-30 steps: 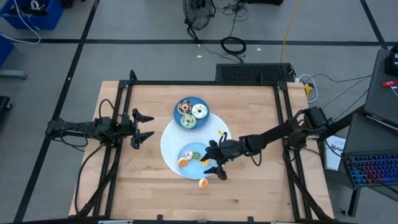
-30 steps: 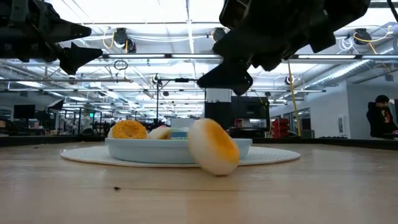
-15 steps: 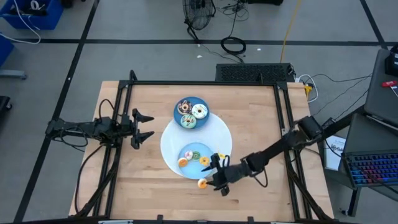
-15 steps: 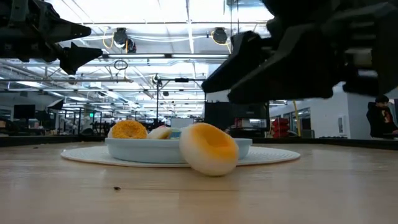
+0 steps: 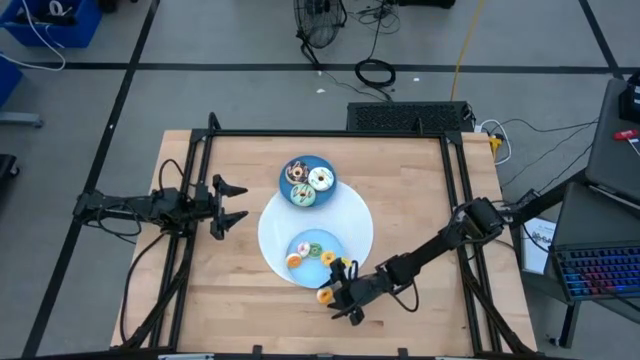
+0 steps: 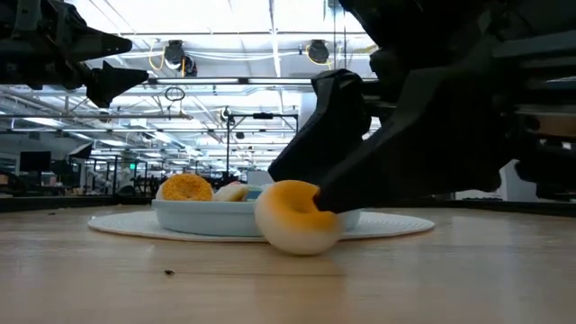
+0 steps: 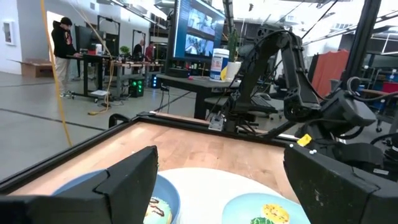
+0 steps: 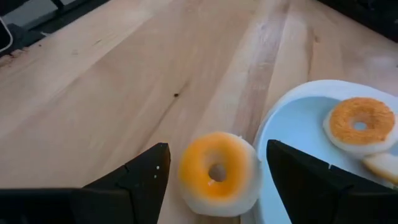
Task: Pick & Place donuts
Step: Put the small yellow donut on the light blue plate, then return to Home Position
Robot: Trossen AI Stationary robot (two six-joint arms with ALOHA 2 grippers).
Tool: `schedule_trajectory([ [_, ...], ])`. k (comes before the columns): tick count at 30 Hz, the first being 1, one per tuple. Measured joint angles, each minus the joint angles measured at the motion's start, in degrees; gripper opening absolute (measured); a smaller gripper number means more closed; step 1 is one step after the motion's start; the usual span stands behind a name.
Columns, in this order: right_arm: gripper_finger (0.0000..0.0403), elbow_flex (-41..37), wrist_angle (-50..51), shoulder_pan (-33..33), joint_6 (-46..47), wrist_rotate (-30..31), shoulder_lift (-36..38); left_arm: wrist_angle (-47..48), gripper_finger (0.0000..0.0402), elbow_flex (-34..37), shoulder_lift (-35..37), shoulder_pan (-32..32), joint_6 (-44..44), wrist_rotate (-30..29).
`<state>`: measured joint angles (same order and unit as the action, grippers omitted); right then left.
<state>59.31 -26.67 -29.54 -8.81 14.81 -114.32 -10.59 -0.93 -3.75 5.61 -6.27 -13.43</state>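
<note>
A tiny orange-frosted donut point(image 8: 217, 173) lies tilted on the bare wood point(image 5: 323, 295), beside the rim of the light-blue plate point(image 8: 280, 124). My right gripper point(image 5: 338, 298) is low over the table and open, with one finger on each side of this donut and a gap at both sides. The light-blue plate point(image 5: 305, 241) holds four other tiny donuts. One is orange point(image 5: 294, 261), one pink-white, one green point(image 5: 315, 249), one yellow point(image 5: 329, 259). The dark-blue plate point(image 5: 308, 163) carries the chocolate point(image 5: 296, 171), white point(image 5: 321, 179) and teal point(image 5: 301, 194) donuts. My left gripper point(image 5: 232, 203) waits open at the table's left.
Both plates sit on a round white mat point(image 5: 358, 225) in the table's middle. A black frame point(image 5: 330, 134) borders the table. Bare wood lies toward the near edge and on both sides. People stand at desks in the room beyond the table.
My right gripper has moved from above the light-blue plate toward the table's near edge and down, until its fingers stand on either side of the orange-frosted donut. That donut has turned a little on the wood and now shows its hole in the low view.
</note>
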Motion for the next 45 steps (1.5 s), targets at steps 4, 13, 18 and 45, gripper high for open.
schedule_trajectory([
  [4,0.0246,0.0,1.8,0.1,0.6,0.0,0.0,0.0,0.0345,0.0,0.0,0.0,0.0,0.0],
  [13,0.0169,0.0,4.2,0.6,2.1,0.1,0.0,0.0,0.0345,0.0,0.0,0.0,0.0,0.0],
  [18,0.0106,0.0,4.4,0.5,2.2,0.0,0.0,0.0,0.0345,0.0,0.0,0.0,0.0,0.0],
  [45,0.0001,0.0,3.3,5.3,-4.4,-0.3,7.2,0.0,0.0345,0.0,0.0,0.0,0.0,0.0],
])
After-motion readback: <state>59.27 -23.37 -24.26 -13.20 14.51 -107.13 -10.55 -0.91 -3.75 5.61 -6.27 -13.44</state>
